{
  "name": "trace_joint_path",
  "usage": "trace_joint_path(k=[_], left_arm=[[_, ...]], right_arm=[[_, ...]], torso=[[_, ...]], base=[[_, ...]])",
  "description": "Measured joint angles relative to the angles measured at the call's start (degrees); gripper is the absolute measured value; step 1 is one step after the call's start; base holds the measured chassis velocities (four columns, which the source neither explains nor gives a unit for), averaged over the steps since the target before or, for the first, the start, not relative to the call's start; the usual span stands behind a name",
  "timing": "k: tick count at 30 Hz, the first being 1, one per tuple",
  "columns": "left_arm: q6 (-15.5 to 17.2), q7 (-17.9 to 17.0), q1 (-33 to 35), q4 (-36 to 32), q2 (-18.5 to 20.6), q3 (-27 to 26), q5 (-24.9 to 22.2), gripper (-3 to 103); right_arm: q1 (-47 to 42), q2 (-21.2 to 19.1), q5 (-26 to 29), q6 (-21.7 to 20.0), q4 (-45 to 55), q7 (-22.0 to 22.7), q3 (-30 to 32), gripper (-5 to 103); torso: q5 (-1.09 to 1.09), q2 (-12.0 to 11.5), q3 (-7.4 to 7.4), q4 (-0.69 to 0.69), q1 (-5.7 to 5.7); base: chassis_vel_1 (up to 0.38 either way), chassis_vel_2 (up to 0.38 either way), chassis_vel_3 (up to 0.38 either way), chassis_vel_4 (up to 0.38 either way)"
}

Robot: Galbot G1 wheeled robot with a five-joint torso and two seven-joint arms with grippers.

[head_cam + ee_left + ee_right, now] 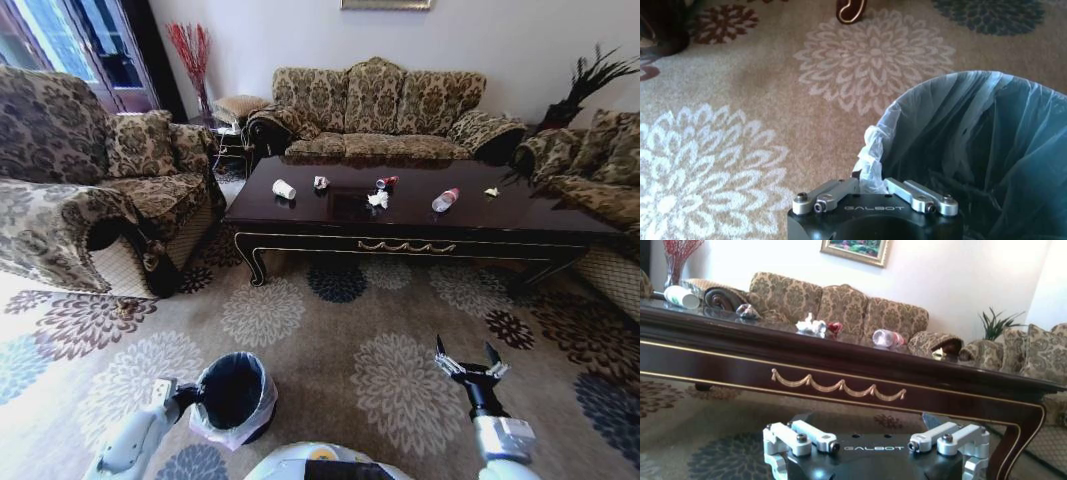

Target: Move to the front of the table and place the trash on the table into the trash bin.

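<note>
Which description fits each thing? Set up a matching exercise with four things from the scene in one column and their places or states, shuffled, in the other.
Things:
1. paper cup
2. plastic bottle
3. trash bin
4. right gripper

Descriptions:
A. over the carpet, fingers open
B. on its side toward the table's left end
C. held at its rim by the left gripper
D. lying toward the table's right, red cap

Pairs: 1-B, 2-D, 3-C, 4-A

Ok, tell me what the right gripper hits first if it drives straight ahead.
Probably the table's carved front apron: the open right gripper points at it across bare carpet. Depth is unclear.
</note>
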Motion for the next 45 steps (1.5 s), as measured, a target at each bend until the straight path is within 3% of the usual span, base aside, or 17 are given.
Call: trace_joint_path(k=[7, 10, 11, 14, 25, 28, 31, 45], left_arm=[[-3.06, -0.93, 0.05, -0.99, -0.58, -0.14, -2.87, 1], [-10.58, -6.21, -0.27, -1.62, -1.43, 0.34, -6.83, 1], [-10.58, -6.21, -0.27, -1.62, -1.43, 0.34, -6.83, 1], [-14.75, -10.45, 0.38, -5.67, -2.77, 0.16, -10.21, 1], [-14.56, -12.8, 4.43, -23.69, -7.02, -6.06, -10.08, 1], [-15.31, -13.09, 4.44, -25.06, -7.33, -6.09, -10.36, 1], [-19.02, -13.99, 3.89, -26.86, -8.78, -4.72, -9.63, 1], [-17.18, -15.5, 4.37, -29.89, -10.55, -0.65, -6.21, 1]], right_arm=[[-0.05, -0.09, 0.36, -0.02, 0.81, 0.17, -0.07, 100], [0.2, -0.13, 0.62, -0.04, 1.5, 0.17, -0.17, 100], [0.2, -0.13, 0.62, -0.04, 1.5, 0.17, -0.17, 100], [0.33, -0.22, 0.61, -0.54, 2.33, 0.16, -0.22, 100], [1.18, -0.27, 0.54, -1.91, 5.07, 0.23, 0.04, 100], [1.45, -0.19, 0.52, -2.04, 5.16, 0.23, 0.04, 100], [1.8, 0.2, 0.48, -2.12, 5.58, 0.28, 0.05, 100], [1.87, -0.39, 0.36, -1.87, 6.03, 0.51, 0.21, 100]], torso=[[0.0, 0.0, 0.0, 0.0, 0.0], [0.0, 0.0, 0.0, 0.0, 0.0], [0.0, 0.0, 0.0, 0.0, 0.0], [0.01, 0.0, 0.0, 0.0, 0.0], [0.04, 0.0, 0.0, 0.01, 0.0], [0.03, 0.0, 0.0, 0.0, 0.0], [0.02, 0.18, 0.12, 0.0, 0.04], [0.02, 3.46, 2.35, 0.01, 1.08]], base=[[0.0, 0.0, 0.0, 0.0], [0.0, 0.0, 0.0, 0.0], [0.0, 0.0, 0.0, 0.0], [0.0, 0.0, 0.0, 0.0], [0.0, 0.0, 0.0, 0.0], [0.0, 0.0, 0.0, 0.0], [0.0, 0.0, 0.0, 0.0], [0.0, 0.0, 0.0, 0.0]])
